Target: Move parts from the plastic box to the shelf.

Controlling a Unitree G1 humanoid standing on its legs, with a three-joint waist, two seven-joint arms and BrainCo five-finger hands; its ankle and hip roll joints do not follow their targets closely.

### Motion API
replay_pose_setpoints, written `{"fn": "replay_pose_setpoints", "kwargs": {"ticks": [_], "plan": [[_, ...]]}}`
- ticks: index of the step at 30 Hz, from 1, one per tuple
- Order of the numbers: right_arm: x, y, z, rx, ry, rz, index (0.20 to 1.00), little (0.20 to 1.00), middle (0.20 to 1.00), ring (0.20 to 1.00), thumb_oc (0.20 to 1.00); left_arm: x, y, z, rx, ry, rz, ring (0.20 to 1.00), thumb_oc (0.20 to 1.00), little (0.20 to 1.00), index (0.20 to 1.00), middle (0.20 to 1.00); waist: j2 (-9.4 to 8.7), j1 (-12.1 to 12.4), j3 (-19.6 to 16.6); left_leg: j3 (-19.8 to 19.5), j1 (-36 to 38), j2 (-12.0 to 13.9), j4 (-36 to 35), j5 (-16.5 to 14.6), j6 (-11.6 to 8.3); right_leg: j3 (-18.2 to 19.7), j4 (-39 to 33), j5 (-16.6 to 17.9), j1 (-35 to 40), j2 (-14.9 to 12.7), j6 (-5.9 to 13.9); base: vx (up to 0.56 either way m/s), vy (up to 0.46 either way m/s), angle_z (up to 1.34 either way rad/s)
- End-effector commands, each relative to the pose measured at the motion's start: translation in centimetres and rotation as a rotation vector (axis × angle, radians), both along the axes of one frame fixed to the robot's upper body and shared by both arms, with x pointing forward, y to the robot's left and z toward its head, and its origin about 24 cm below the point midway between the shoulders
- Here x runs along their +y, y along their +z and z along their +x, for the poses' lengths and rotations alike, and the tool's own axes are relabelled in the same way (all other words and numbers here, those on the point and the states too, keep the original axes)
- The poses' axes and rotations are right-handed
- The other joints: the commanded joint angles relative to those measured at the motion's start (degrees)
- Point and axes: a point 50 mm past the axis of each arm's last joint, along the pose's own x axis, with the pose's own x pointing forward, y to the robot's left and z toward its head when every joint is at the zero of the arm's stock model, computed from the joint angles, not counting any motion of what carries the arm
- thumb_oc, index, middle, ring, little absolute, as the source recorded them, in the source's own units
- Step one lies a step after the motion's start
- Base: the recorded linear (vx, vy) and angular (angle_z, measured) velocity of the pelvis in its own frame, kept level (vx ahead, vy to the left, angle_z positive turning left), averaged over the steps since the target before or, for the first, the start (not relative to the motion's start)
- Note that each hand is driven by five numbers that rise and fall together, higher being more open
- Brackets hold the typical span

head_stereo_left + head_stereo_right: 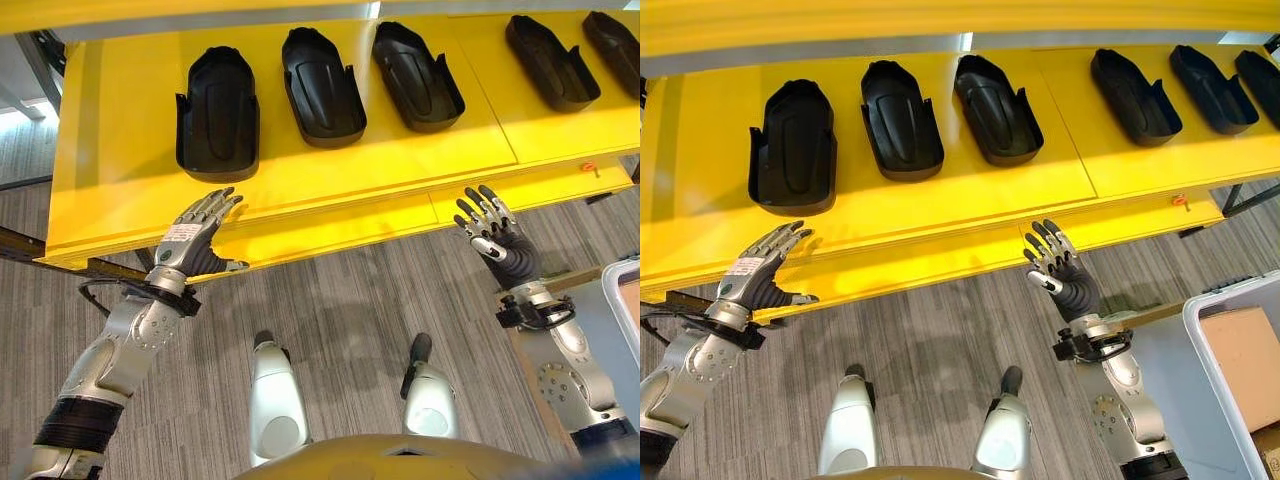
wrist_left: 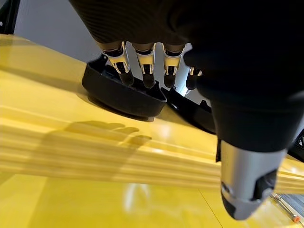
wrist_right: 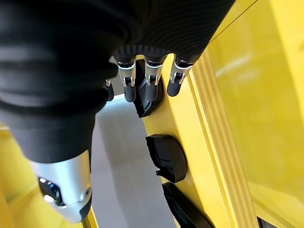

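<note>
A yellow shelf [image 1: 1060,175] carries black moulded parts [image 1: 898,120] in a row along its back edge — three close together toward the left end, three more toward the right end, the last partly cut off. A seam, apparently a panel joint, crosses the shelf between the groups.

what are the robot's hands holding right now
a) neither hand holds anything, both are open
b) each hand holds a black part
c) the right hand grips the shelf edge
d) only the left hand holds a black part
a: the left hand and the right hand both have straight, spread fingers with nothing in them, hovering by the front edge of the yellow shelf, while the black parts lie on the shelf.
</note>
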Motion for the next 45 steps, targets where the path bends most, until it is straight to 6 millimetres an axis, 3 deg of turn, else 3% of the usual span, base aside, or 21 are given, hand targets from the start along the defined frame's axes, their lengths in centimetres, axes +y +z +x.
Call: {"fn": "replay_pose_setpoints", "kwargs": {"ticks": [1, 14, 45], "plan": [[-0.2, 2.6, 0.7, -0.134, -0.013, 0.026, 1.0, 1.0, 1.0, 1.0, 1.0, -0.4, 0.8, 0.4, -0.064, -0.018, 0.012, 1.0, 1.0, 1.0, 1.0, 1.0, 0.54, 0.57, -0.18, 4.3, 4.57, -1.08, -7.99, 4.17, 3.73, 1.47, 10.91, -8.8, -0.57, -0.59, -1.77, 0.0, 0.0, 0.0], [-0.3, 2.7, 0.8, -0.133, -0.015, 0.036, 1.0, 1.0, 1.0, 1.0, 1.0, 0.3, -1.0, 1.2, 0.005, 0.047, -0.012, 1.0, 1.0, 1.0, 1.0, 1.0, 0.09, 0.05, -0.44, 4.5, 2.66, -0.93, -6.4, 3.83, 3.8, 2.26, 12.01, -8.91, -2.75, -0.27, -2.03, 0.0, 0.005, -0.03], [0.1, 1.9, 0.7, -0.083, 0.021, 0.047, 1.0, 1.0, 1.0, 1.0, 1.0, 0.7, -1.3, 3.5, -0.007, 0.141, -0.093, 1.0, 1.0, 1.0, 1.0, 1.0, -0.36, -1.18, -1.61, 4.71, 0.21, -0.96, -3.72, 2.81, 3.9, 4.4, 14.11, -9.19, -6.01, 0.04, -2.57, 0.0, 0.003, -0.01]]}}
